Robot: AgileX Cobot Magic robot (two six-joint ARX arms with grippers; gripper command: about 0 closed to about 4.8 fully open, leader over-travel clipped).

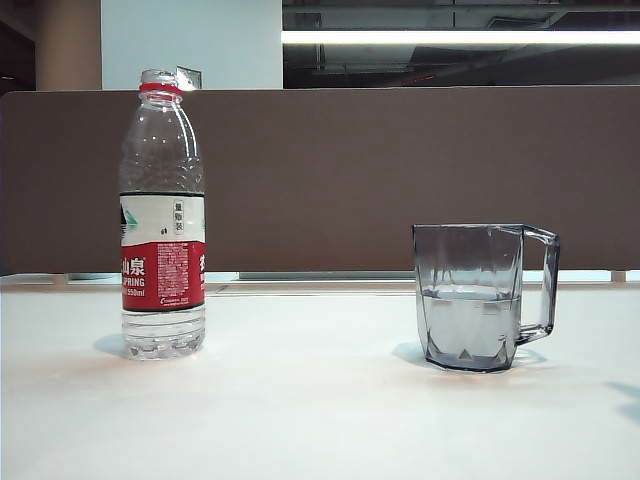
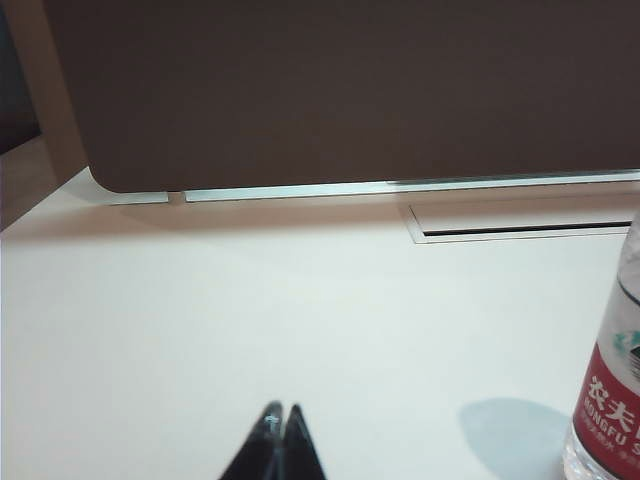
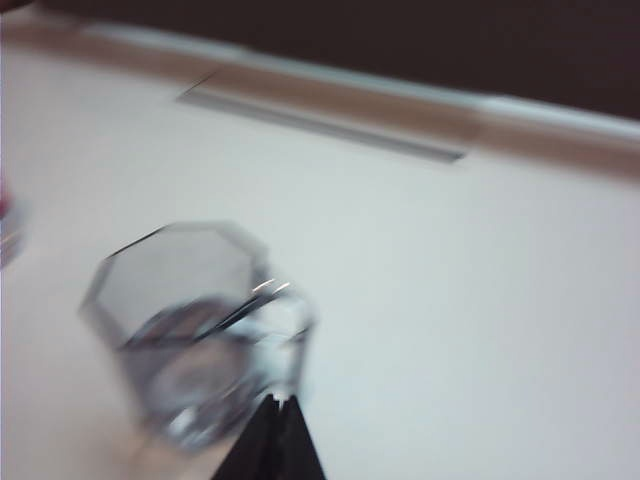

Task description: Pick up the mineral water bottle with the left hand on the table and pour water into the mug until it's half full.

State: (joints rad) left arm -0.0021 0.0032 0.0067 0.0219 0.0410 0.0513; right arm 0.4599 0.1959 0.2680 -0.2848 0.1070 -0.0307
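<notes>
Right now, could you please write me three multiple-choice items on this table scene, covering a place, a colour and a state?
1. In the exterior view, where does the mineral water bottle stand relative to the mug?
A. left
B. right
C. inside it

2. What colour is the bottle's neck ring?
A. blue
B. red
C. green

3. How does the left end effector stand?
A. shut, empty
B. open
C. shut on the bottle

Answers: 1 A, the bottle is on that view's left; 2 B, a red ring sits under the mouth; 3 A, its tips meet beside the bottle.
</notes>
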